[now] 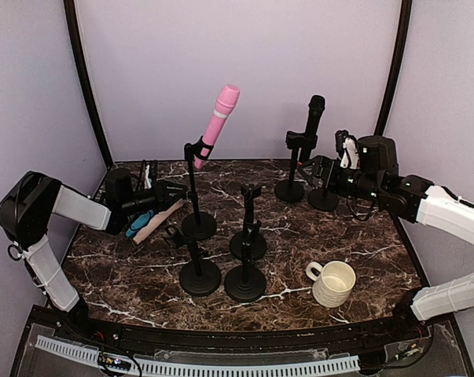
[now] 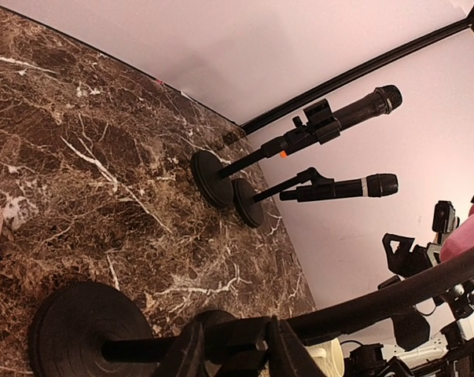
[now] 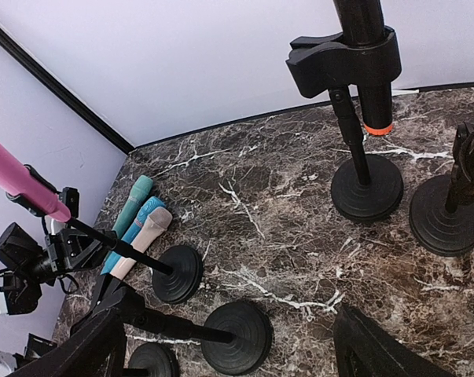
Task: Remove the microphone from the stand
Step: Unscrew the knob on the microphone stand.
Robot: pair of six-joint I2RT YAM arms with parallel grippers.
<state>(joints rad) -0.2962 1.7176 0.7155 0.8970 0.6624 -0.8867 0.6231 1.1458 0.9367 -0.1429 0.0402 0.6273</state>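
A white slotted strip (image 1: 221,366) fronts the dark marbled bench (image 1: 362,236) and lilac walls (image 1: 244,47); the right pincer (image 3: 229,314) gapes, the left pincer (image 2: 233,345) is unclear.

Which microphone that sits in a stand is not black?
The pink microphone, clipped in the tall stand left of centre. The black microphones stand at the back right.

Overhead rear view, low wrist views, table (image 1: 299,236) shared

right pincer (image 3: 229,334) wide open, left pincer (image 2: 235,342) narrower
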